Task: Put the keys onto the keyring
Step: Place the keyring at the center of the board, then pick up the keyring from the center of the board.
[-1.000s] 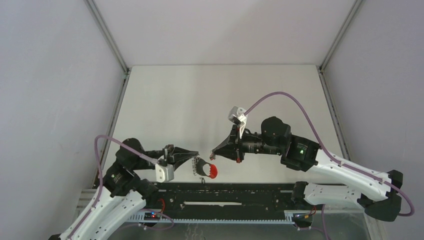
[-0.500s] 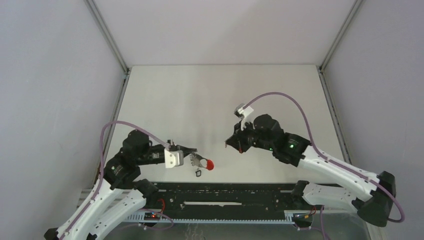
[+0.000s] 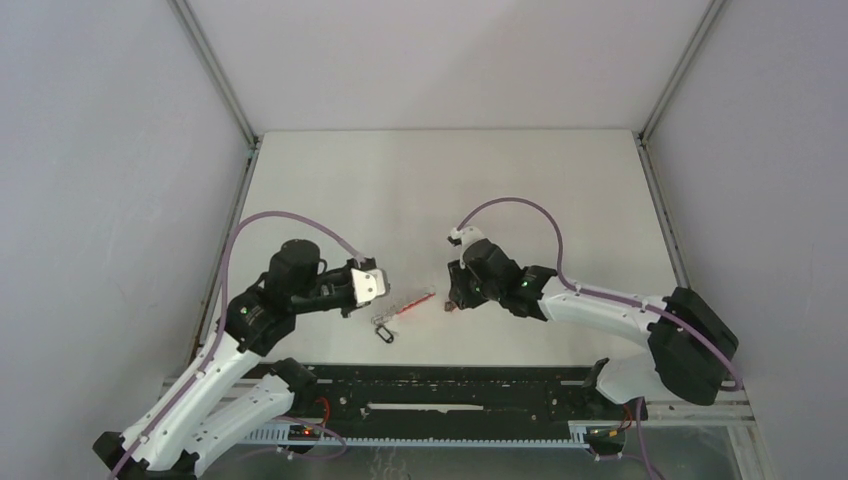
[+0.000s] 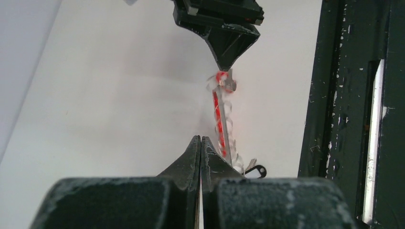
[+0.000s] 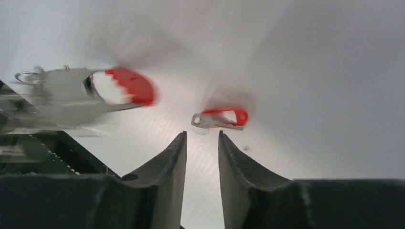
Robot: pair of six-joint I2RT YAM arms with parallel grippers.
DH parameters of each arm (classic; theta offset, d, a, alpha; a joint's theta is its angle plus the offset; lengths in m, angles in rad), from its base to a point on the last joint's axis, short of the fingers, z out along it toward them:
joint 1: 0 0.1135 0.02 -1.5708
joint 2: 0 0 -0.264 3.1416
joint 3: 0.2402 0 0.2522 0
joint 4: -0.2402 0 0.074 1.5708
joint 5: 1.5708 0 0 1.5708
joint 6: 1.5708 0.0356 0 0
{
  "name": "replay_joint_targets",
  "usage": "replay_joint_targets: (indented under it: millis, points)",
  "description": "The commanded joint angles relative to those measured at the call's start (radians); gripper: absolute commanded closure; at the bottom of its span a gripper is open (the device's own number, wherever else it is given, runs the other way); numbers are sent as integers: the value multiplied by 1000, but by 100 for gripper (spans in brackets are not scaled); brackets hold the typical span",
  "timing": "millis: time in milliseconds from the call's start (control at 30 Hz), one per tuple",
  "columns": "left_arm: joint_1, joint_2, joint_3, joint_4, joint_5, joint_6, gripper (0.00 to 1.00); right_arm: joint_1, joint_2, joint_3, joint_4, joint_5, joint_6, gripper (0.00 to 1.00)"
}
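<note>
A dark loop is seen, lower centre of the top view, just below the left end of the red strap (image 3: 413, 300). The strap is laid in a slanted line between the two gripper tips, rising to the right. The ring itself cannot be made out.

In the left wrist view the strap is motion-blurred, running from mid frame up toward the right gripper's tip, with silvery bits smeared along it. A dark loop (image 4: 258, 170) is seen beside its near end.

Left gripper (image 4: 200, 139): jaws are pressed together, fingertips just left of the strap's near end. Whether anything is pinched cannot be told.

Right gripper (image 5: 202, 136): jaws are parted with nothing between them, tips pointed down at the table near the strap's right end. A red-headed key (image 5: 220, 118) is seen lying flat just beyond its fingertips, centre of the right wrist view. A blurred grey-and-red shape (image 5: 95, 93) is seen at upper left there, too smeared to identify.

A black rail (image 3: 450, 385) runs along the bottom of the top view, near the dark loop.
</note>
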Motion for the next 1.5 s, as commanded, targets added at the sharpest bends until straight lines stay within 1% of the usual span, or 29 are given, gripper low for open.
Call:
replay_joint_targets:
  millis: [0, 100, 200, 233, 300, 333, 400, 433, 533, 600, 667, 733, 800, 867, 1000, 1067, 1167, 1300, 1467]
  points:
    - [13, 11, 61, 19, -26, -48, 100, 33, -100, 11, 140, 49, -34, 59]
    - [15, 8, 49, 21, -19, -63, 100, 17, -176, 12, 178, 1, -70, 52]
    - [39, 14, 31, 10, -19, -72, 100, -4, -219, 16, 175, -7, -70, 38]
    - [54, 22, 30, 8, -12, -77, 100, -18, -215, 25, 151, -5, -57, 35]
    - [83, 44, 31, 2, 7, -89, 100, -52, -186, 39, 79, 3, -16, 34]
    - [91, 60, 35, -6, 15, -82, 93, -66, -173, 40, 54, 6, 4, 34]
    - [99, 90, 48, -22, 21, -69, 72, -87, -141, 41, -16, 7, 72, 34]
    - [103, 99, 52, -26, 23, -60, 63, -87, -130, 37, -33, 8, 98, 34]
    - [112, 100, 41, -35, 42, -14, 39, -25, -111, 6, -49, 0, 180, 35]
    - [112, 100, 24, -33, 47, 5, 29, 6, -96, -21, -48, -26, 252, 35]
    - [113, 106, 17, -28, 44, 6, 22, 20, -85, -63, -5, -42, 304, 35]
    - [114, 103, 13, -18, 50, -2, 20, 13, -76, -104, 58, -80, 312, 35]
    - [113, 93, 12, -16, 53, -7, 20, -11, -50, -111, 97, -95, 282, 35]
    - [113, 83, 15, -28, 58, -5, 20, -57, -3, -110, 125, -175, 267, 36]
    - [114, 66, 17, -34, 62, -13, 20, -95, 52, -109, 175, -211, 247, 36]
    - [114, 66, 19, -27, 56, -27, 19, -91, 70, -99, 179, -202, 247, 34]
    - [114, 66, 18, -9, 48, -44, 18, -63, 103, -79, 179, -167, 256, 34]
    - [114, 67, 26, -6, 44, -49, 18, -34, 161, -44, 211, -126, 278, 37]
    - [113, 61, 36, 0, 28, -47, 18, -9, 225, 5, 193, -59, 298, 43]
